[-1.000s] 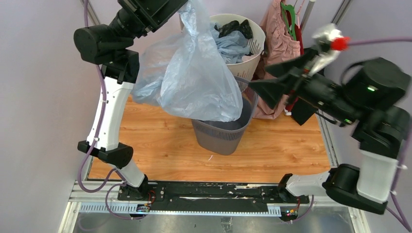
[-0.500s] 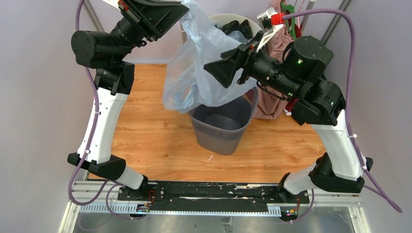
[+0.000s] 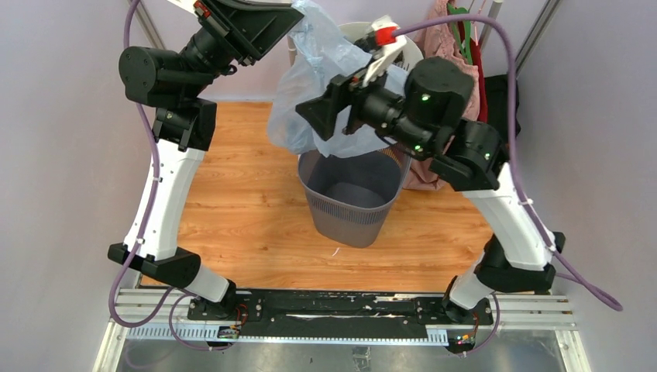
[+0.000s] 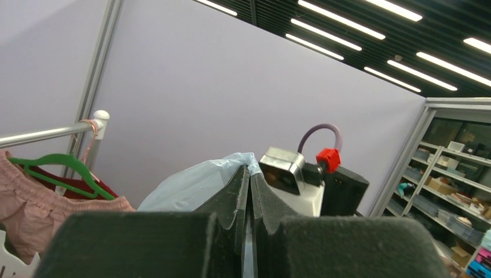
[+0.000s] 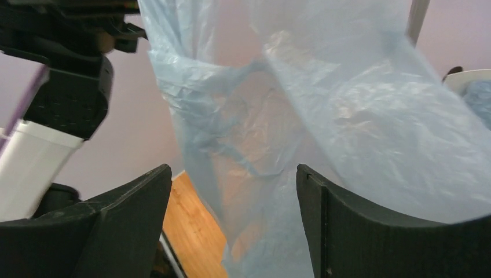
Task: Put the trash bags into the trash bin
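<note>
Left gripper (image 4: 250, 174) has the bag (image 3: 310, 101) pinched tight, dangling over the bin (image 3: 352, 209), while the right gripper (image 5: 233, 171) gapes wide beside it.

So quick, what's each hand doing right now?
Left hand: closed, holding the pale blue trash bag.
Right hand: open, holding nothing.
</note>
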Controlling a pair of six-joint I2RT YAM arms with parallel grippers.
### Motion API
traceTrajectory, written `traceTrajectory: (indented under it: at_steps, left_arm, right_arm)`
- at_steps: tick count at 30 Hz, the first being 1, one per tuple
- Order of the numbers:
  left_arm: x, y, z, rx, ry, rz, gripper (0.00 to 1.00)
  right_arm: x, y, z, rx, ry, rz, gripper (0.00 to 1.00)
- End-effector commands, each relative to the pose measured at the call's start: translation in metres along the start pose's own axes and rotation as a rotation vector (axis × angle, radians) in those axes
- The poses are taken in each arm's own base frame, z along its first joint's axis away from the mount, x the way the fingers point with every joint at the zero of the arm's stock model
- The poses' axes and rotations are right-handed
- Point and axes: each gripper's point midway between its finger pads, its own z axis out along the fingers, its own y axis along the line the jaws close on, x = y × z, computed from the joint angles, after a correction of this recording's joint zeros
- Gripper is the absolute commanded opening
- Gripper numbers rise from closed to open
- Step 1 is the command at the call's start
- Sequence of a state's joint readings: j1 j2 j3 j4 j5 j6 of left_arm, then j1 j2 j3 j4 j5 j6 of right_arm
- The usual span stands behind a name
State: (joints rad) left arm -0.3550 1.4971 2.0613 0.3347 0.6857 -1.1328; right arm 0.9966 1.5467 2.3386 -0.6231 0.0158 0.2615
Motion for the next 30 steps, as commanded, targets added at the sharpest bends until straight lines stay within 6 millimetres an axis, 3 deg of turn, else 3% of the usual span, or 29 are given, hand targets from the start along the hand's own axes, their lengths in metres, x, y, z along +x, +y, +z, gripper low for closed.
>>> traceTrajectory:
  at_steps: [1, 5, 8, 10, 13, 14, 16, 18, 21, 22, 23, 26, 30]
  left_arm:
    - [-0.006, -0.004, 0.003, 0.011, -0.016, 0.014, 0.07]
    - [-0.004, -0.007, 0.005, 0.020, -0.016, 0.006, 0.07]
    - [-0.002, -0.008, 0.003, 0.018, -0.013, 0.001, 0.07]
    - [-0.001, -0.011, 0.001, 0.017, -0.012, 0.003, 0.07]
    - [0.003, -0.014, -0.006, 0.008, -0.004, 0.013, 0.07]
    - [0.005, -0.013, -0.007, 0.002, -0.001, 0.019, 0.07]
    - [0.012, -0.006, -0.014, -0.041, 0.023, 0.048, 0.16]
    - [0.010, -0.005, -0.023, -0.084, 0.035, 0.114, 0.31]
    - [0.001, -0.005, -0.044, -0.173, 0.024, 0.204, 0.63]
    - [-0.005, -0.014, -0.052, -0.196, 0.007, 0.237, 0.73]
    - [-0.007, -0.013, -0.058, -0.226, 0.001, 0.257, 0.79]
    - [-0.008, -0.032, -0.075, -0.270, 0.000, 0.319, 0.88]
    - [0.006, -0.032, -0.104, -0.358, 0.006, 0.344, 0.88]
  right_arm:
    - [0.014, -0.019, 0.007, 0.225, 0.042, -0.230, 0.82]
    - [0.013, -0.035, 0.009, 0.481, 0.023, -0.404, 0.76]
    - [0.005, -0.054, 0.003, 0.719, 0.006, -0.505, 0.61]
    - [0.001, -0.060, 0.003, 0.789, -0.007, -0.537, 0.50]
    - [-0.005, -0.062, 0.002, 0.823, -0.019, -0.563, 0.05]
    - [-0.007, -0.061, 0.000, 0.818, -0.025, -0.559, 0.00]
    - [-0.013, -0.062, -0.006, 0.808, -0.036, -0.553, 0.00]
    - [-0.020, -0.064, -0.015, 0.813, -0.043, -0.551, 0.00]
    - [-0.031, -0.068, -0.032, 0.813, -0.063, -0.540, 0.00]
    - [-0.035, -0.068, -0.037, 0.807, -0.075, -0.529, 0.00]
    - [-0.038, -0.069, -0.042, 0.803, -0.085, -0.522, 0.00]
    - [-0.052, -0.070, -0.058, 0.787, -0.124, -0.490, 0.00]
    - [-0.070, -0.070, -0.075, 0.762, -0.181, -0.450, 0.00]
